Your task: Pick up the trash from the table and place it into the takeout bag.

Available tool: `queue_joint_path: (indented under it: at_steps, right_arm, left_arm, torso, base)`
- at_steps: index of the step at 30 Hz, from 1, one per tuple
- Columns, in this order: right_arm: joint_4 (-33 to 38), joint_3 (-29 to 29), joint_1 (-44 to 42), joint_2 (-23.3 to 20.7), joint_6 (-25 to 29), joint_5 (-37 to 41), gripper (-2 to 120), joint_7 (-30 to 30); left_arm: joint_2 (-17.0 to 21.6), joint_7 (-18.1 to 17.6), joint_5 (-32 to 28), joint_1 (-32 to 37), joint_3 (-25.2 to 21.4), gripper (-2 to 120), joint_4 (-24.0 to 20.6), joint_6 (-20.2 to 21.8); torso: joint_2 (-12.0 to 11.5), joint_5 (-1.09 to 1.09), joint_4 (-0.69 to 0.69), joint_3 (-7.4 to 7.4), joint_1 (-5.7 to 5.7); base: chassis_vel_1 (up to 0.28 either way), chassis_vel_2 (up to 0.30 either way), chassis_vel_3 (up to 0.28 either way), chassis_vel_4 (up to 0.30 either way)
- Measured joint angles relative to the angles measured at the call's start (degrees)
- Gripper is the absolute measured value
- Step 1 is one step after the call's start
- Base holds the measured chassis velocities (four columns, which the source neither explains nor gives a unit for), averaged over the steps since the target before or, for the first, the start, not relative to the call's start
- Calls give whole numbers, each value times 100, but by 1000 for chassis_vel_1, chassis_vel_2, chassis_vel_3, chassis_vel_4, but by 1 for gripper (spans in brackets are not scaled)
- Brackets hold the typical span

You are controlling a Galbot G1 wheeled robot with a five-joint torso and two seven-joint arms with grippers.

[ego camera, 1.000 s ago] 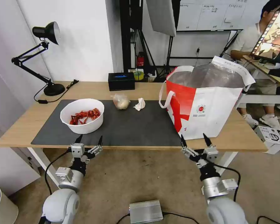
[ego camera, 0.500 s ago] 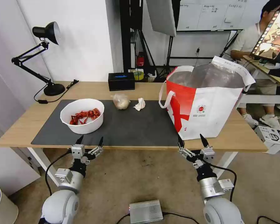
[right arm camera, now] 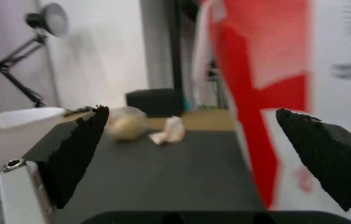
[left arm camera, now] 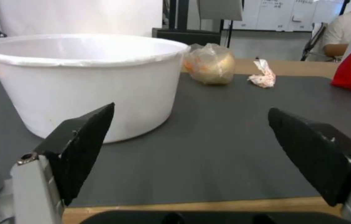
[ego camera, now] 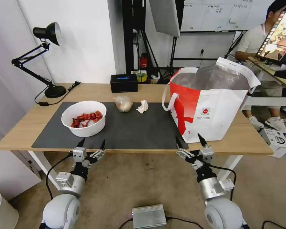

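On the table, a white bowl of red shells sits at the left of the dark grey mat. Behind it lie a beige bundle in a clear bag and a crumpled white tissue. The red-and-white takeout bag stands open at the right. My left gripper is open at the table's front edge, just before the bowl. My right gripper is open at the front edge by the bag's near left corner.
A black tissue box stands at the back of the table and a black desk lamp at the back left. A silver box lies on the floor between my arms. A person sits at a desk behind the bag.
My right gripper has moved left and slightly forward along the table's front edge, from in front of the bag toward its left corner. The left gripper has stayed in place.
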Motion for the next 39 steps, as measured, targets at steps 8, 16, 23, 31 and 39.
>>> queue_joint_path:
  at_steps: [8,16,23,31,39]
  right_arm:
    - [-729,-605,1052,-258,-105,203,100,-119]
    - [-1659,-1274,2309,-29,-296,555,100,18]
    - [-2700,-1857,3376,365,-420,746,100,186]
    - [-3778,-2392,4539,838,-557,971,100,482]
    - [-4540,-2818,5482,1117,-1179,1585,100,1144]
  left_arm:
    - [-37,34,0,9,-37,100,-4,-3]
    - [-140,44,6,-104,-34,100,131,-3]
    - [-213,49,-1,-212,-89,100,200,-4]
    - [-238,78,-77,-238,-177,100,231,-42]
    - [-163,86,-160,-215,-206,100,224,-90]
  torso:
    - [0,0,1,1,0]
    - [0,-1,0,1,1]
    - [-1,-1,0,1,1]
    - [0,-1,1,0,1]
    - [-1,-1,0,0,1]
  base:
    - [0,0,0,0]
    - [0,0,0,0]
    - [0,0,0,0]
    - [0,0,0,0]
    - [0,0,0,0]
